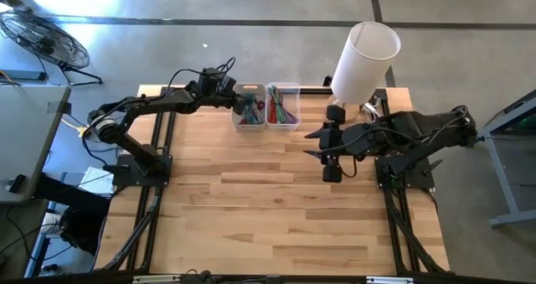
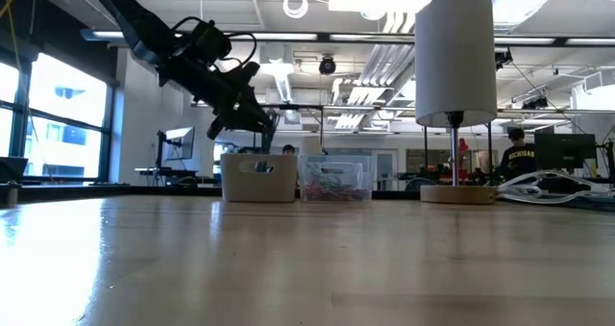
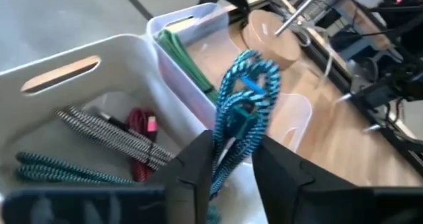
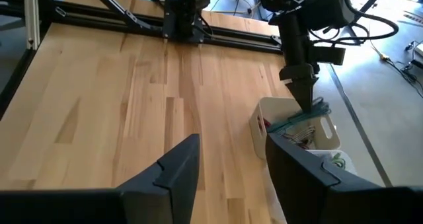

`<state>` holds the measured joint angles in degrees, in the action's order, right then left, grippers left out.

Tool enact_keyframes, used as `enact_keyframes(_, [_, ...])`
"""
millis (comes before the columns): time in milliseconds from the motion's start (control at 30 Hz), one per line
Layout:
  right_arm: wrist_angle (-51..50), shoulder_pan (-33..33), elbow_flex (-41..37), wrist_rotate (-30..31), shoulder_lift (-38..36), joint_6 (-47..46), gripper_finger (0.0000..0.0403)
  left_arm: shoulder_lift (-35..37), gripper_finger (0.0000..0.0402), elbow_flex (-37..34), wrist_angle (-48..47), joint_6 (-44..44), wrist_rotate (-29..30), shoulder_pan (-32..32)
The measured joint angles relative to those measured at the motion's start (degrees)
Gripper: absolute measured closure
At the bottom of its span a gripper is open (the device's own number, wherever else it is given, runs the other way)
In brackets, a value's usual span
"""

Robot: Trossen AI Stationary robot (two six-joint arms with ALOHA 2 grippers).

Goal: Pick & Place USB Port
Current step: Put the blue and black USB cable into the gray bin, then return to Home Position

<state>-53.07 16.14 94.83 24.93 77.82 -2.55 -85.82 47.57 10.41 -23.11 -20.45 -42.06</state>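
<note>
Two bins stand at the table's far edge: a white bin (image 1: pixel 248 105) with braided cables inside and a clear bin (image 1: pixel 283 105) with green and other cables. My left gripper (image 3: pixel 232 159) hangs above the white bin (image 3: pixel 99 92), shut on a teal braided USB cable (image 3: pixel 243 98). In the right wrist view that cable (image 4: pixel 310 115) dangles from the left gripper (image 4: pixel 303 92) over the white bin (image 4: pixel 291 128). My right gripper (image 4: pixel 231 164) is open, hovering over the table's right part (image 1: pixel 332 142), away from the bins. My left gripper pinches the teal braided cable between its two fingers, at the bundled loops near their lower part (image 3: pixel 225 151). The fingers point mostly sideways at it, slanting down. The looped cable is lifted clear over the white bin, its strands reaching the bin's rim (image 4: pixel 291 121).
A white cylindrical lamp (image 1: pixel 365 59) on a round wooden base (image 2: pixel 459 193) stands at the far right corner. Red and black-and-white cables (image 3: pixel 112 138) lie in the white bin. The wooden table (image 1: pixel 268 209) stretches open toward its near edge.
</note>
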Motion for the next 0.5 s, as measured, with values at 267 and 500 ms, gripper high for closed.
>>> enact_keyframes(267, [-0.04,0.00,0.00,-0.86,0.00,-0.21,0.0237,0.02,0.0254,0.02,-1.59,-0.86,-1.29,-0.01])
enact_keyframes(500, [-1.46,0.04,0.00,1.79,0.00,-0.11,0.0242,0.87,0.0248,0.09,5.38,-0.95,-11.02,-4.21])
